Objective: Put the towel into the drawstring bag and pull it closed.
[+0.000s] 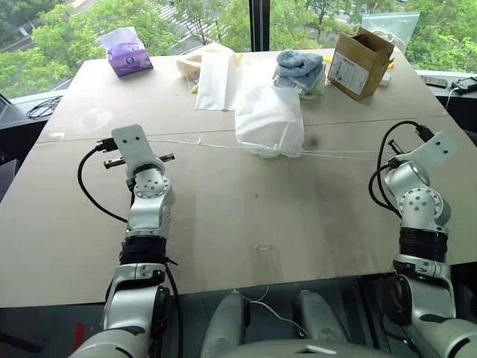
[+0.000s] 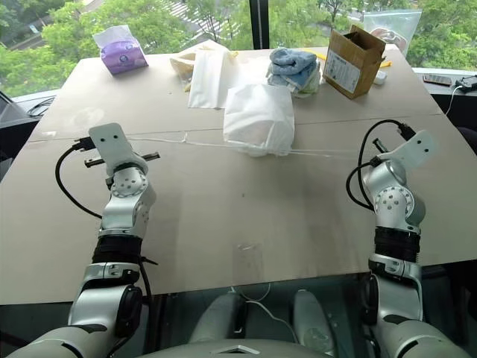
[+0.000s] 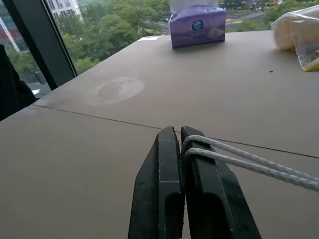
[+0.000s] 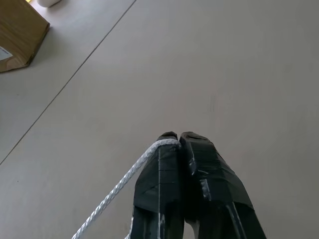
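Sitting mid-table, drawstring bag [image 1: 269, 121] bulging and cinched, cords [image 1: 186, 142] stretching taut to either side, left gripper [image 3: 180, 135] pinching one cord left of the bag, right gripper [image 4: 178, 137] clamping the other cord well right of it, blue towel stack [image 1: 299, 70] lying just behind the bag.

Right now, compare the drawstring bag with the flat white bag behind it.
The drawstring bag is bulging and bunched at its mouth; the flat bag lies thin and smooth. The drawstring bag has cords stretched out to both sides, each pinched by a gripper, left and right; the flat bag lies untouched. Both are white and rest on the table.
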